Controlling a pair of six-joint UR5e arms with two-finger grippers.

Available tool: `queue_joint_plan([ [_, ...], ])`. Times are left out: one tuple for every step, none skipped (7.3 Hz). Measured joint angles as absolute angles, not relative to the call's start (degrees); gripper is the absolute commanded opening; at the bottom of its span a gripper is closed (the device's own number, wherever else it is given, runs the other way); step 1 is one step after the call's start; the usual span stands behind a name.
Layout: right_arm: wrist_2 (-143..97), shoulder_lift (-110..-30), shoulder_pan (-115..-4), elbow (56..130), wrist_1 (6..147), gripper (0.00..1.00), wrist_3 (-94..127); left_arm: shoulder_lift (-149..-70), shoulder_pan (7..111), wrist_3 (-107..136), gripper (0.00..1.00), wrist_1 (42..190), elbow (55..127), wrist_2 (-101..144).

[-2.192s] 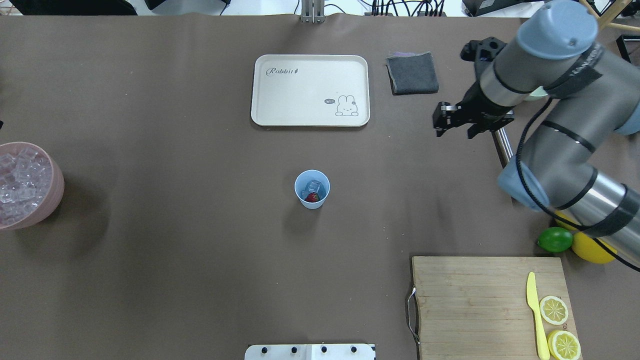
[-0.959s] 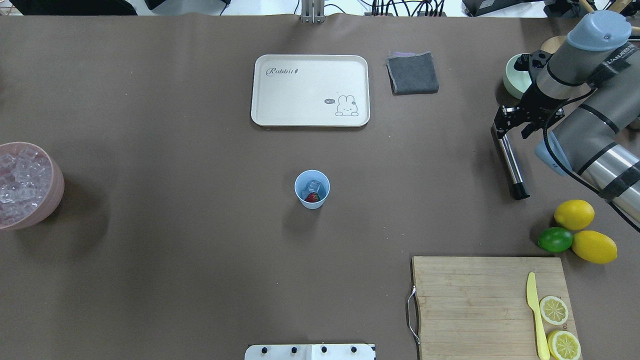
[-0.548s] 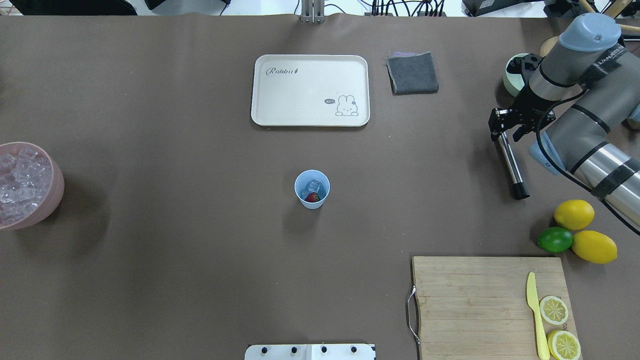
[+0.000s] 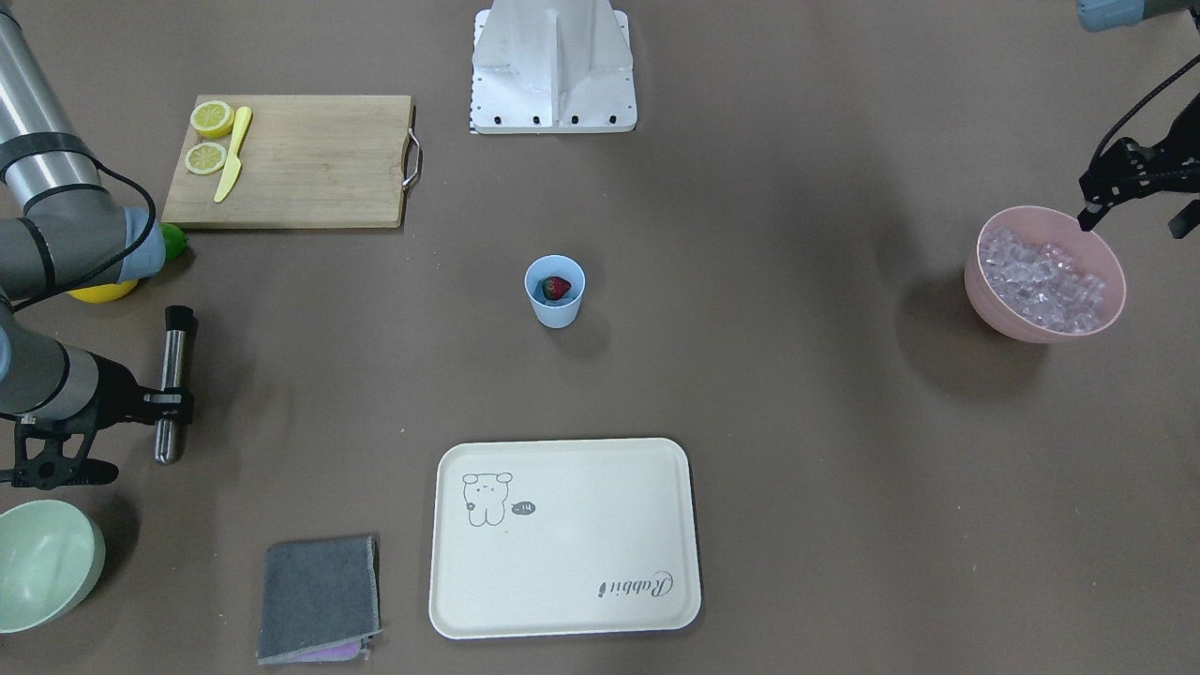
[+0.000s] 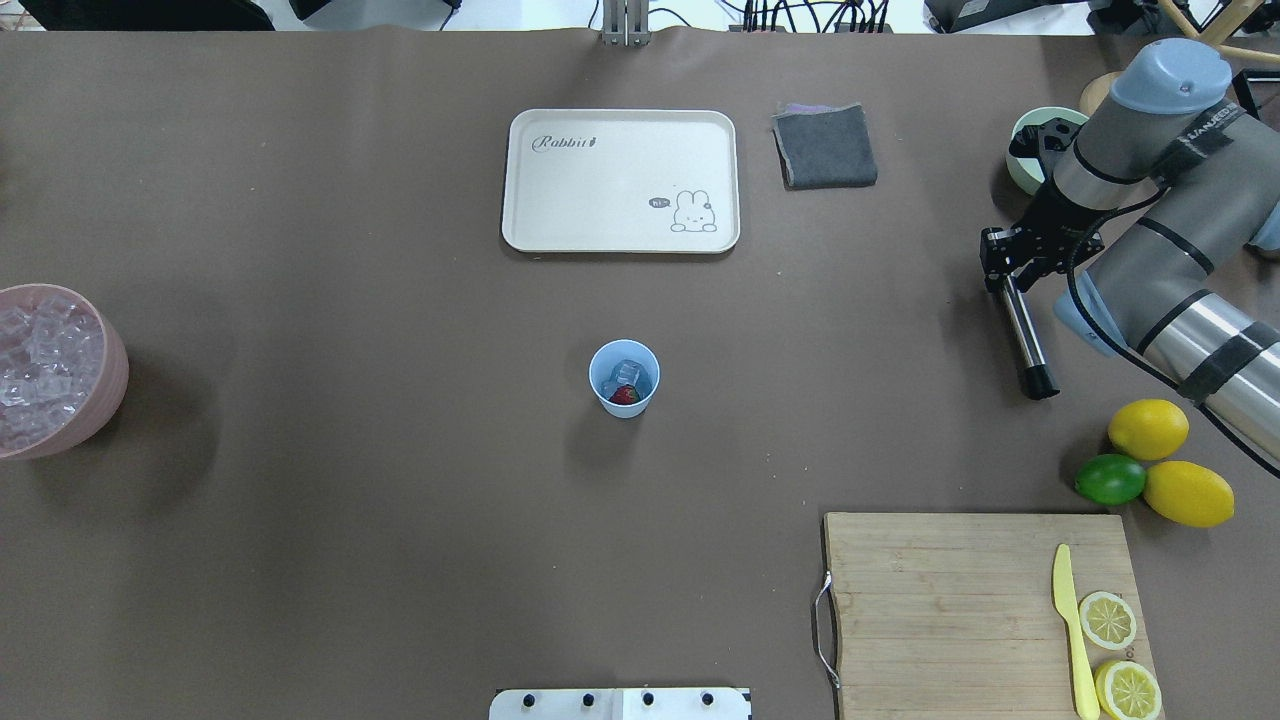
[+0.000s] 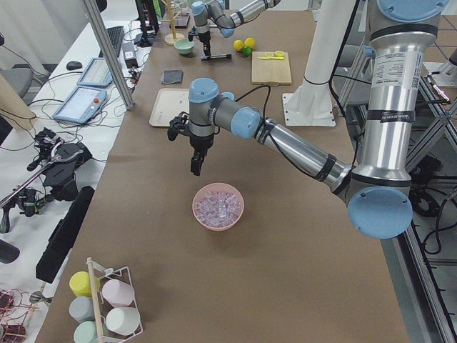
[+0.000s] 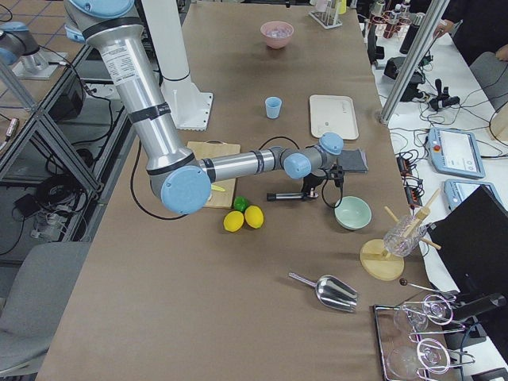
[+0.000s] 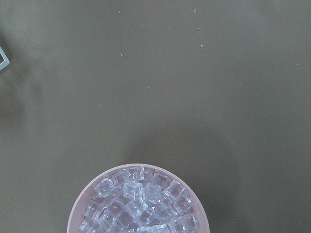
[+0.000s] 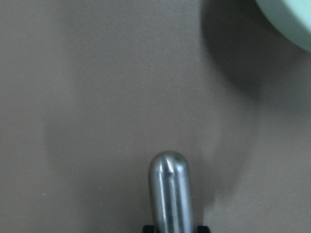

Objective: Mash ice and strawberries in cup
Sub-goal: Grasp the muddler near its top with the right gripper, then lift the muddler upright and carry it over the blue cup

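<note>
We've got the cup (image 5: 624, 378) sitting mid-table with the strawberry (image 5: 625, 396) and ice (image 5: 626, 371) in it. The tray (image 5: 620, 180) is farther out, with a folded cloth (image 5: 825, 147) just to its right. Far left is the bowl (image 5: 108, 385) of more cubes. Over on the right the muddler (image 5: 1022, 335) lies beyond the lemons (image 5: 1148, 428) and lime (image 5: 1110, 479), with the cutting board (image 5: 950, 600) nearest us.

Light-blue cup (image 4: 555, 315) upright mid-table; red strawberry (image 4: 559, 287), clear ice (image 5: 627, 372) cube inside.

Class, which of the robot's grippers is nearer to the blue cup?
The right. The right gripper sits at the muddler, off to one side of the cup; the left gripper hangs by the pink bowl, farther off on the other side.
</note>
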State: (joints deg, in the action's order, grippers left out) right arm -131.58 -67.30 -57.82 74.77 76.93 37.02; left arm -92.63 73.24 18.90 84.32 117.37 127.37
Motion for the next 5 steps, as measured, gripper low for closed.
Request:
queue_joint_plan([
  [-131.62,-67.34,-57.85,74.75,76.92,0.0,36.93,-92.62,73.27,18.9,0.98,84.31,117.59,127.41],
  [-131.62,-67.3,-57.93,74.96,76.89,0.0,36.83,-92.67,73.29,18.9,0.98,84.28,117.74,127.43],
  [-131.51,-67.04,-58.19,76.69,76.82,0.0,36.79,-92.81,73.3,18.9,0.98,84.24,117.66,127.46],
  [-131.32,-66.88,-58.65,80.34,76.84,0.0,36.86,-92.92,73.3,18.9,0.98,84.22,117.58,127.54],
  [-131.21,-66.65,-59.04,84.72,76.88,0.0,37.07,-92.89,73.3,18.9,0.98,84.2,117.56,127.65],
])
